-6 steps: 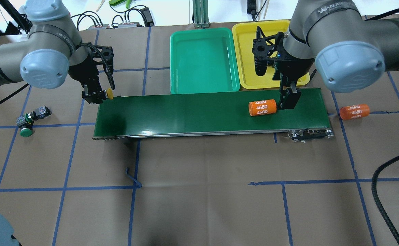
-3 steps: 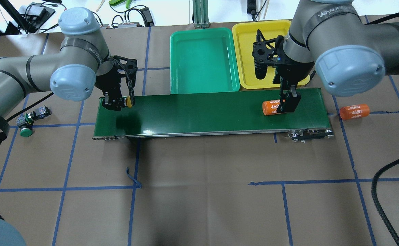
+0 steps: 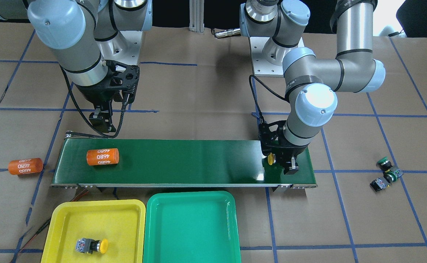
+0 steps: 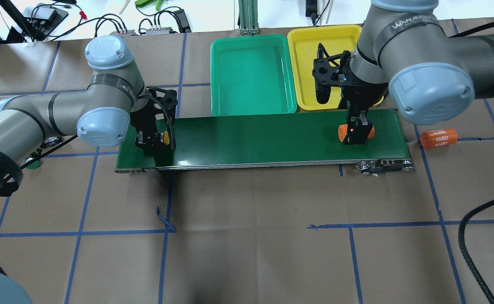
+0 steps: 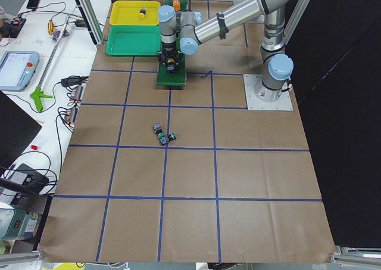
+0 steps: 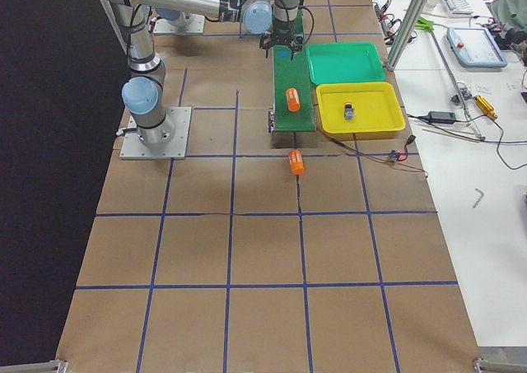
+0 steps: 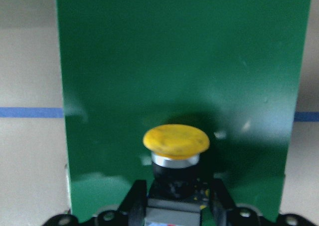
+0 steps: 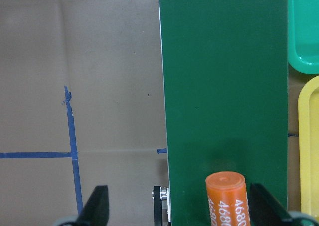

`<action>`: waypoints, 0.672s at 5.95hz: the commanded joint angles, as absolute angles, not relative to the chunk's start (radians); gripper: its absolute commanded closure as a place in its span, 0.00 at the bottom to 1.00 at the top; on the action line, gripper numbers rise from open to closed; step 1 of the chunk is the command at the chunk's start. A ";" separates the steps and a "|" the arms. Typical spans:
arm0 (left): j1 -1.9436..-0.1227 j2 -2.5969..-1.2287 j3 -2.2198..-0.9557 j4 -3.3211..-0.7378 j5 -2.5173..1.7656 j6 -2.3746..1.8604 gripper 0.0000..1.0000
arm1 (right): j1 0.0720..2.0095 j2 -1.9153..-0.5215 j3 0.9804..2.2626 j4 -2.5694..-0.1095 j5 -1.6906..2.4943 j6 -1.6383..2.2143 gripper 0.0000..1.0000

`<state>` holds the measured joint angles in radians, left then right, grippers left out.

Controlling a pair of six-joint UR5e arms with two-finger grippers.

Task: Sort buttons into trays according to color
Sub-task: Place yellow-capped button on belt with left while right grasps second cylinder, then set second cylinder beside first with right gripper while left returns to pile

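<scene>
My left gripper point(image 4: 156, 142) is opening around a yellow-capped button point(image 4: 166, 138), low over the left end of the dark-green conveyor belt point(image 4: 251, 135). In the left wrist view the yellow cap point(image 7: 176, 139) sticks out ahead of the fingers. My right gripper point(image 4: 356, 137) hangs open above the belt's right end. Another yellow button point(image 3: 91, 246) lies in the yellow tray point(image 3: 56, 215). The green tray point(image 3: 191, 226) beside it holds nothing. Two green-capped buttons point(image 3: 383, 161) point(image 3: 389, 176) lie together on the brown table past the belt's left end.
An orange "4680" cylinder point(image 8: 227, 198) lies on the belt below my right gripper's spread fingers point(image 8: 97, 206). A second orange cylinder point(image 4: 439, 138) lies on the table past the belt's right end. Cables and tools lie beyond the trays.
My left arm carried the yellow button from the belt's far left corner onto its left end. The orange cylinder rode right along the belt to under my right gripper.
</scene>
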<state>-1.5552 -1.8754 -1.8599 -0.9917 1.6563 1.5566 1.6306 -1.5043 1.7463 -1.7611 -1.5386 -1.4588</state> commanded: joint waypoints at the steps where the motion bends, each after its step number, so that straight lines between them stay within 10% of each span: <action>1: -1.543 -1.855 -1.852 -0.986 1.660 1.554 0.01 | 1.631 -1.505 1.746 -1.766 -1.537 -1.459 0.00; 4: -1.360 -1.865 -1.757 -0.996 1.651 1.407 0.01 | 1.632 -1.503 1.747 -1.773 -1.543 -1.457 0.00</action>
<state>-1.4436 -1.8480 -1.7872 -0.9959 1.6544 1.4724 1.6310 -1.5038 1.7467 -1.7707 -1.5387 -1.4584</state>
